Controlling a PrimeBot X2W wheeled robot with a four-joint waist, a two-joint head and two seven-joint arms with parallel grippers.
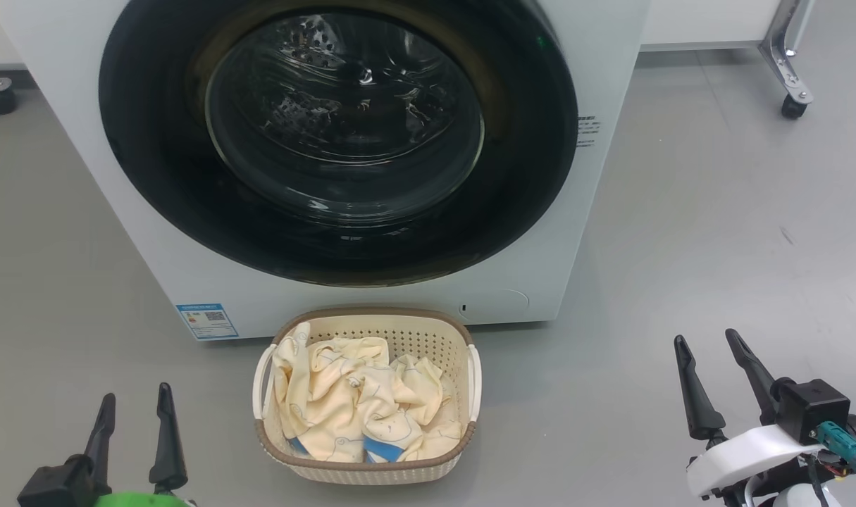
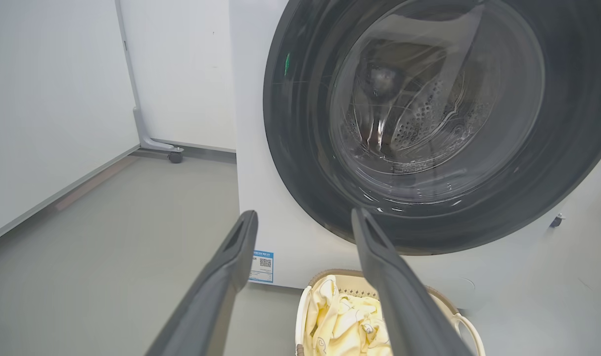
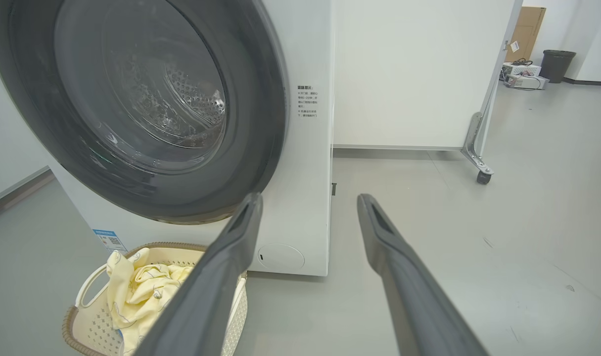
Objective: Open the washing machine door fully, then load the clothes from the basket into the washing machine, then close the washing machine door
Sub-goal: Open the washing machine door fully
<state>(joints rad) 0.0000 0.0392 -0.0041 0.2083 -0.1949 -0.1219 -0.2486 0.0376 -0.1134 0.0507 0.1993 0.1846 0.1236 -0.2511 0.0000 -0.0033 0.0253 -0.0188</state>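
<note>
The top of the washing machine (image 1: 604, 42) runs off the head view's upper edge, taking the upper arc of the door (image 1: 526, 176) with it. Glare on the glass leaves the drum (image 1: 308, 113) behind it murky. The print on the blue label (image 1: 206, 321) and the small grey text (image 1: 587, 132) beside the door are too small to read. In the basket (image 1: 371, 311), the clothes (image 1: 357, 408) on top cover its floor. The left gripper (image 1: 136, 394) is cut off at the bottom edge below its fingers. In the left wrist view a finger (image 2: 394, 277) hides part of the basket.
</note>
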